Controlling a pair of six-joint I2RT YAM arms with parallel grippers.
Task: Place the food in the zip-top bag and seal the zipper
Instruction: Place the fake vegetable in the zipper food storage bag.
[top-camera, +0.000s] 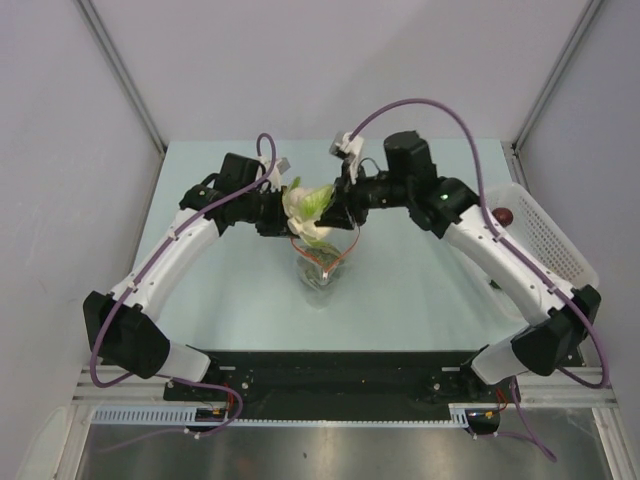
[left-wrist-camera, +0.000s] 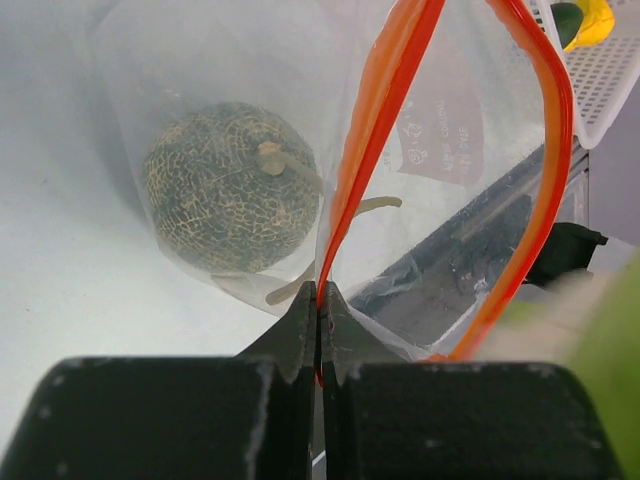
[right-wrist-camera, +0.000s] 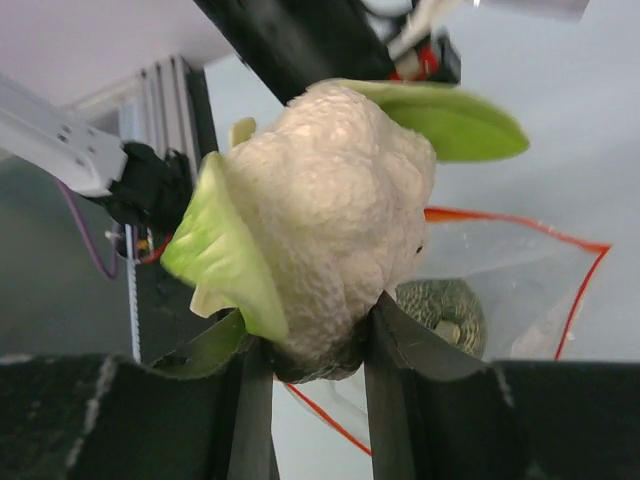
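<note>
Zip-top bag (left-wrist-camera: 200, 70), zipper (left-wrist-camera: 375, 130) pinched by left end effector (left-wrist-camera: 320, 300), shows melon (left-wrist-camera: 230, 190) to all cameras; right end effector (right-wrist-camera: 318, 330) clasps cauliflower (right-wrist-camera: 330, 210).

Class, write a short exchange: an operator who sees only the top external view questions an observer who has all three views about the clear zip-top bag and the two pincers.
Operator: From above I see the right pincer holding the cream plastic cauliflower with lime green leaves. The clear crinkly plastic zip-top bag is a blur. Is that a melon inside it?
Observer: Yes. The left wrist view shows a round dark green netted melon inside it.
Operator: What is the left pincer gripping?
Observer: It is shut on the thin orange-red zipper strip at the bag's mouth.
</note>
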